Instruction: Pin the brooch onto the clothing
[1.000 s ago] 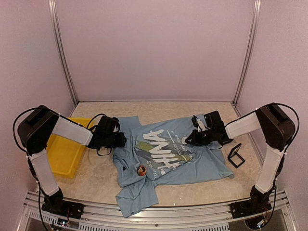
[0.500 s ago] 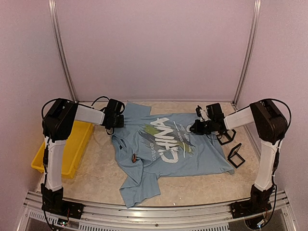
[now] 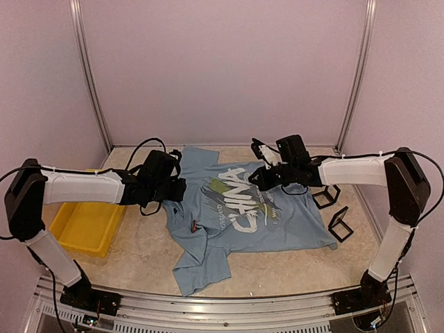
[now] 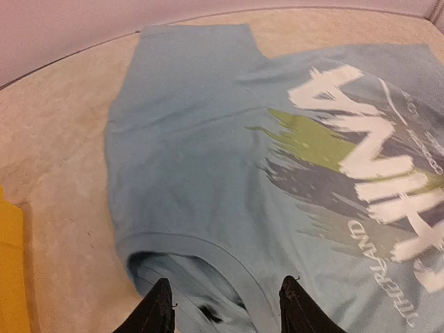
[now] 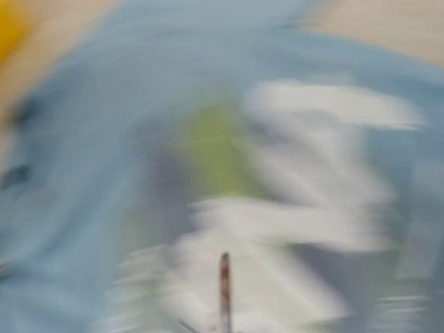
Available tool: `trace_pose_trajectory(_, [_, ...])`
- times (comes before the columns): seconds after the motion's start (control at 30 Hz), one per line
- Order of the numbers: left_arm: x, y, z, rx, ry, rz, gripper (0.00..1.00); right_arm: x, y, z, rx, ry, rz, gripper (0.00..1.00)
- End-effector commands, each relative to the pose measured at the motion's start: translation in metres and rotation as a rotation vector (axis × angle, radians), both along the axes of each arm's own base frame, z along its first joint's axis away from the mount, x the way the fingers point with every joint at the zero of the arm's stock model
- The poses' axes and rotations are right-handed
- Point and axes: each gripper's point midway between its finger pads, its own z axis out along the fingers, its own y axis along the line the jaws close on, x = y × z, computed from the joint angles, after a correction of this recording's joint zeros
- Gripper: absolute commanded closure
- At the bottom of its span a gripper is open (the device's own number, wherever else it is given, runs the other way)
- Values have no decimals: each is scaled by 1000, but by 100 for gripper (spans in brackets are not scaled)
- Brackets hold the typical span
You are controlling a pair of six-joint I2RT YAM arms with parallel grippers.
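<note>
The right wrist view is smeared almost past reading: only pale blue cloth, white and green patches, and a thin reddish-brown sliver standing upright at the bottom edge. I cannot tell what that sliver is. The right claw's own fingers do not show there. In the left wrist view the finger bases are cut off by the frame. From above, the brooch is only a small dark speck with a hint of orange, too small to show its shape or which way it faces.

The clothing lies spread on the table, between the two arms. The left claw hangs just over the collar with its fingers spread, one tip to either side of the neckband, holding nothing. The right claw is pressed together and sits above the white lettering on the chest. The brooch rests on the cloth near the collar, close to the left claw and well apart from the right one. A yellow bin stands under the left arm, off the cloth.

The clothing's long axis runs across the table: neck toward the left arm, hem toward the right. One sleeve points to the back wall and the other, rumpled, to the near edge.
</note>
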Motion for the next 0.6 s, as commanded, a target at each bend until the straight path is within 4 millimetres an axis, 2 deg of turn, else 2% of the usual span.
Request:
trace_pose_trajectory(0.0, [-102, -40, -45, 53, 158, -265, 55, -78, 39, -12, 28, 73, 212, 100])
trace_pose_trajectory(0.07, [-132, -62, -47, 27, 182, -387, 55, -105, 54, -17, 63, 112, 273, 100])
trace_pose_trajectory(0.17, [-155, -81, -61, 40, 227, -487, 51, -132, 66, -37, 61, 171, 313, 100])
trace_pose_trajectory(0.23, [-163, -90, -71, 70, 258, -537, 45, -143, 61, -58, 47, 226, 300, 100])
trace_pose_trajectory(0.3, [-173, -99, -81, 103, 290, -584, 42, -150, 55, -69, 60, 259, 278, 100])
trace_pose_trajectory(0.37, [-179, -99, -93, 145, 324, -592, 41, -155, 45, -79, 49, 280, 245, 100])
trace_pose_trajectory(0.43, [-179, -91, -110, 202, 354, -571, 43, -158, 34, -90, 14, 301, 206, 100])
trace_pose_trajectory(0.5, [-177, -82, -122, 246, 378, -539, 49, -162, 23, -101, -27, 324, 175, 100])
trace_pose_trajectory(0.57, [-171, -73, -122, 275, 368, -484, 57, -165, 11, -111, -70, 349, 134, 100])
